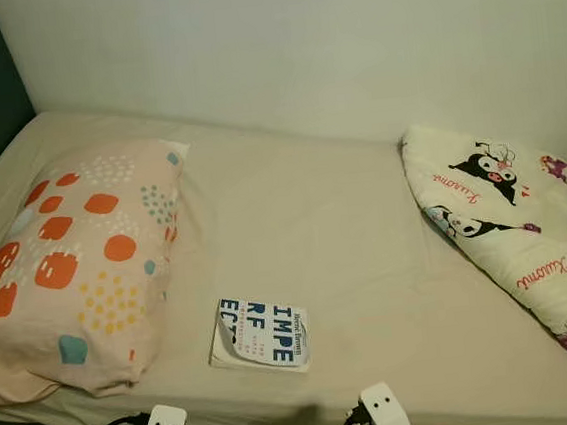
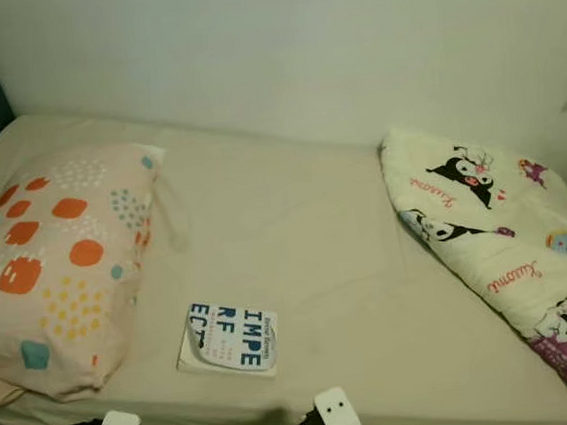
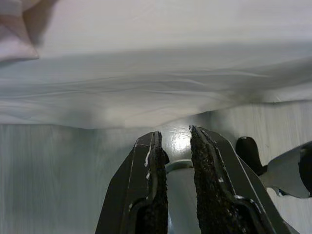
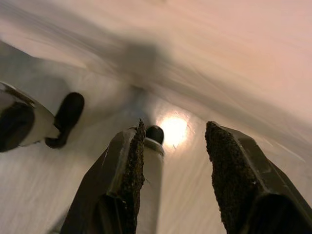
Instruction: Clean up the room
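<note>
Beige bed sheet (image 1: pixel 314 220) ahead, with a book (image 1: pixel 261 334) lying flat just beyond both pincers. Left pincer (image 3: pixel 174 141) hangs nearly clenched, right pincer (image 4: pixel 175 134) released, both low by the mattress edge. Book looks light, stiff, cover curling; grip its near edge. Pillow (image 1: pixel 67 263) sits left, quilt (image 1: pixel 516 230) right, neither blocking.

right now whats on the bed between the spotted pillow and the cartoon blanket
In the left eye view, a book lies flat near the front edge, close to the spotted pillow; otherwise bare sheet runs across to the cartoon blanket.
</note>
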`<state>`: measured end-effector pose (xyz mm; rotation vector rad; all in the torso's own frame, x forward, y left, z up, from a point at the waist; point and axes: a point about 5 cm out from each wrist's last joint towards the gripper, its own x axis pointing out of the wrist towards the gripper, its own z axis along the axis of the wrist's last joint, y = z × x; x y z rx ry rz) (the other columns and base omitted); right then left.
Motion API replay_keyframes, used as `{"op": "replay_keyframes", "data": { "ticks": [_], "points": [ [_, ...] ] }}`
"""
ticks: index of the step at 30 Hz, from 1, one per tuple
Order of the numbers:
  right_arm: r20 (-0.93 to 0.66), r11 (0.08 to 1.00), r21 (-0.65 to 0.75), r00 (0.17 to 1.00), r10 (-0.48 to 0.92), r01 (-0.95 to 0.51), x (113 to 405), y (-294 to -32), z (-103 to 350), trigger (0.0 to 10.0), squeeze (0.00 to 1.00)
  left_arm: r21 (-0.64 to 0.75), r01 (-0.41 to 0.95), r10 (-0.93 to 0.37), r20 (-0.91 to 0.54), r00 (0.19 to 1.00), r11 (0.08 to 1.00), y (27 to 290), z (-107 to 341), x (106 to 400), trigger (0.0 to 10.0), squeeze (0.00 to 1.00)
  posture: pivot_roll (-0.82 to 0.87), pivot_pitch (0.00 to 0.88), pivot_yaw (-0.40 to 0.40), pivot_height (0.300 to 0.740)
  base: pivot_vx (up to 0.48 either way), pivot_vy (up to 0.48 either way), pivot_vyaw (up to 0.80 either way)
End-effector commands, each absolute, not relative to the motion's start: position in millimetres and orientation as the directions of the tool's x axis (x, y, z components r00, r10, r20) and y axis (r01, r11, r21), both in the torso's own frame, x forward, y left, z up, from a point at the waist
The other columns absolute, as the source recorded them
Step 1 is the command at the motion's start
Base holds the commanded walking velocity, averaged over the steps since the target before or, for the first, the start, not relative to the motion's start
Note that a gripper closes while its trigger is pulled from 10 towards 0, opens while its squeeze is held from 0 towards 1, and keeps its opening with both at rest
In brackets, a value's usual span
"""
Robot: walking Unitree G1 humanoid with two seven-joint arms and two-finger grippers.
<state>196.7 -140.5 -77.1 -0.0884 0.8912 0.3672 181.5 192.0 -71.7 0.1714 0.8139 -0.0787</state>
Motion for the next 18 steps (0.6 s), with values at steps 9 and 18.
{"op": "replay_keyframes", "data": {
  "ticks": [9,18],
  "points": [
    [-0.788,0.924,0.060,0.551,0.276,-0.378,191.3,-143.7,-79.9,10.0,0.00,0.121,0.126,0.002,-0.726,0.688,0.985,188.8,-75.8,177.4,10.0,0.00,0.25,0.012,-0.131,0.740,-0.361,0.000,0.00],
    [-0.791,0.926,0.051,0.551,0.266,-0.374,190.9,-147.5,-80.1,10.0,0.00,0.118,0.122,0.001,-0.722,0.692,0.985,188.2,-76.4,178.2,10.0,0.00,0.24,0.010,-0.131,0.740,-0.392,0.000,0.00]
  ]
}}
